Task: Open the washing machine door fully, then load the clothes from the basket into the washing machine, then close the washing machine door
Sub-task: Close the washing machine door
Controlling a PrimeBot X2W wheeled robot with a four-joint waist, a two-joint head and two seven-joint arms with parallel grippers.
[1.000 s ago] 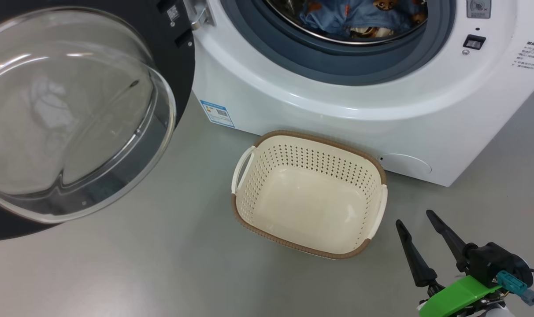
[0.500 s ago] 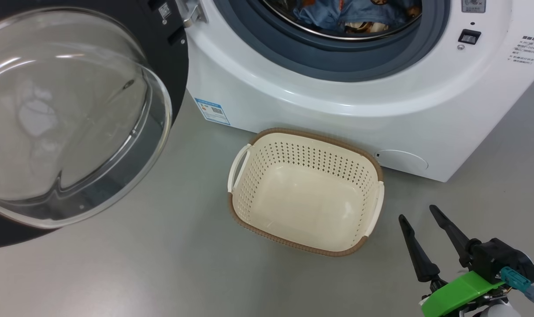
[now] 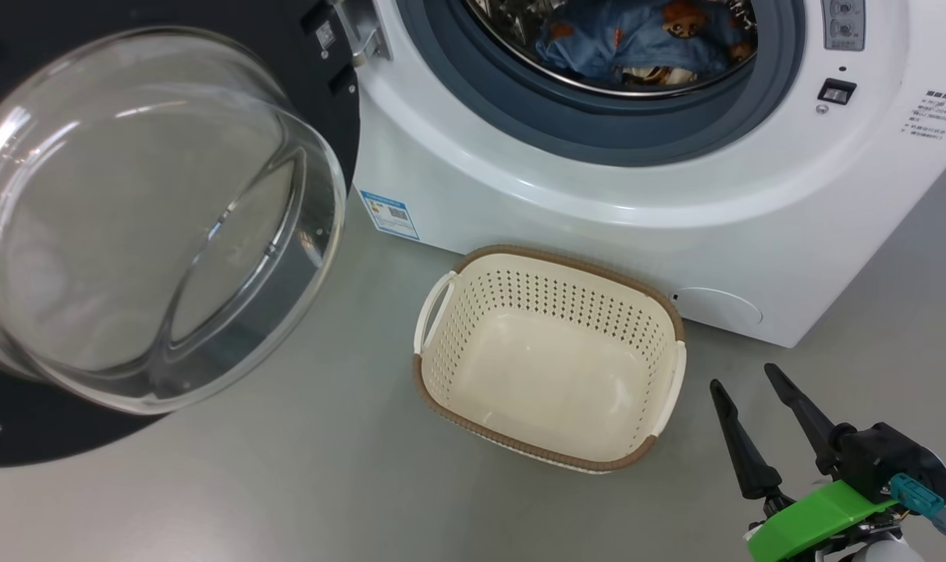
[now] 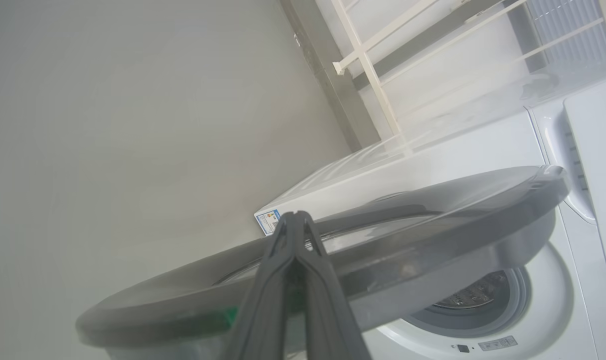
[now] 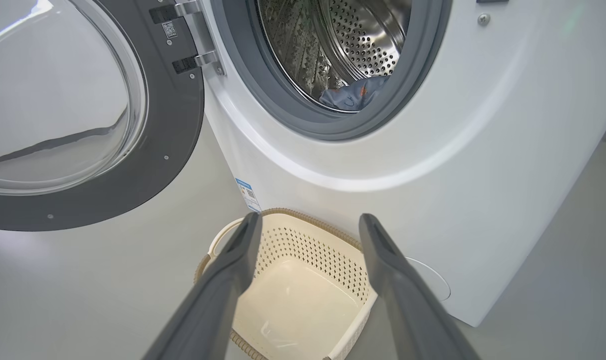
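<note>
Head view: the washing machine door (image 3: 153, 226) hangs wide open off the left side of the washing machine (image 3: 598, 211), glass bulge facing the camera. The clothes (image 3: 637, 39) are inside the machine. The basket (image 3: 551, 300) sits empty on the floor (image 3: 286, 484), close to the machine's front. The right gripper (image 3: 742, 376) hovers low past the basket's right end, fingers spread wide, holding nothing.

Left wrist view: the left gripper (image 4: 294, 216) has its fingers pressed together into one point, empty, right at the door's outer face. Can't tell if it's actually touching. The door is nearly edge-on here, with the machine's opening beyond it.

Right wrist view: the spread fingers frame the basket, and the door is off to the upper left, well apart.

I'd say loading's done and only the closing is left. The left arm is clearly nearer and it's on the door's outside, so a push toward the opening should swing it shut.
</note>
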